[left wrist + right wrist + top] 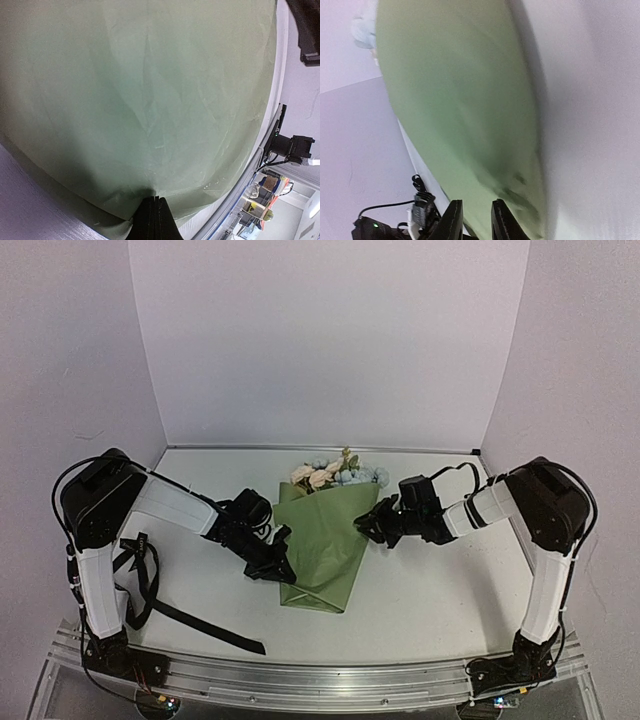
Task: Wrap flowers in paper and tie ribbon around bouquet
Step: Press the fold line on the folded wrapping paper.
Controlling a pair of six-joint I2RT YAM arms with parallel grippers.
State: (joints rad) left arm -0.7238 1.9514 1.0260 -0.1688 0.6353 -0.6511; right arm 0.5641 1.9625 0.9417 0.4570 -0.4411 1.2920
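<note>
- The left claw (154, 205) has its two black fingers pressed together on the near-left edge of the thin, creased olive-green paper (150, 90). Creases run to the fingertips, so I judge it pinches the sheet to stop the wrap springing open.
- The right claw (477, 205) stands slightly apart with nothing between its fingers, just beside the right edge of the wrap, probably placed to steady that side.
- Between the two claws the cone-shaped bouquet (325, 545) lies on the white table (440, 590), narrow end near and wide end far. The pale blue, cream and peach artificial flowers (335, 475) show at the far end.
- The long narrow black fabric ribbon (210, 628) lies well apart at the near left, looped beside the left arm and trailing toward the near edge. It is not around the bouquet, so tying is not yet done.
- The left arm lies between ribbon and bouquet and its claw is occupied, so fetching the ribbon looks awkward. Letting go may loosen the wrap.
</note>
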